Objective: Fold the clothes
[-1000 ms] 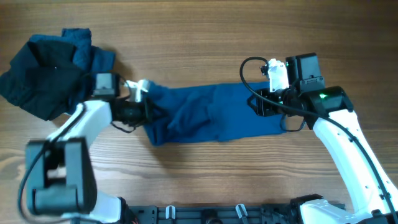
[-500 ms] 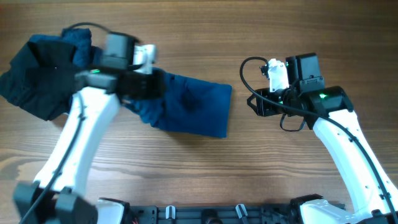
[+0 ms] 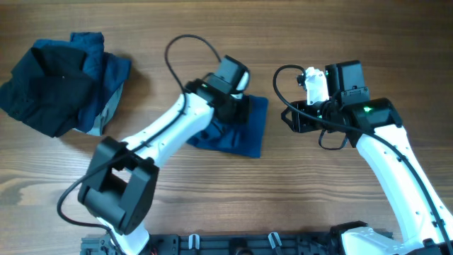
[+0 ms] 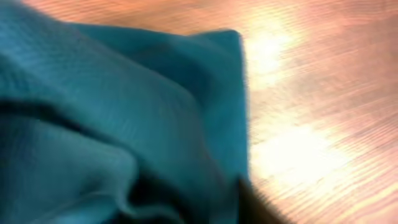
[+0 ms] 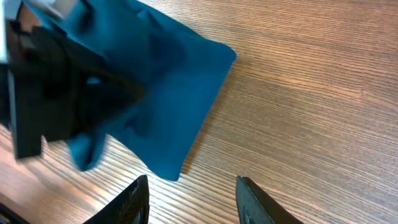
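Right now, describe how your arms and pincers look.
The left arm and right arm are white rounded links with black joints. A black cable loops at each wrist; the right arm shows a green light. The right pincer has black tapered fingers.

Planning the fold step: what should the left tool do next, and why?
Probably lower and release: the left tool sits over the blue garment, which lies doubled over with bunched layers; the right tool is open, off it.
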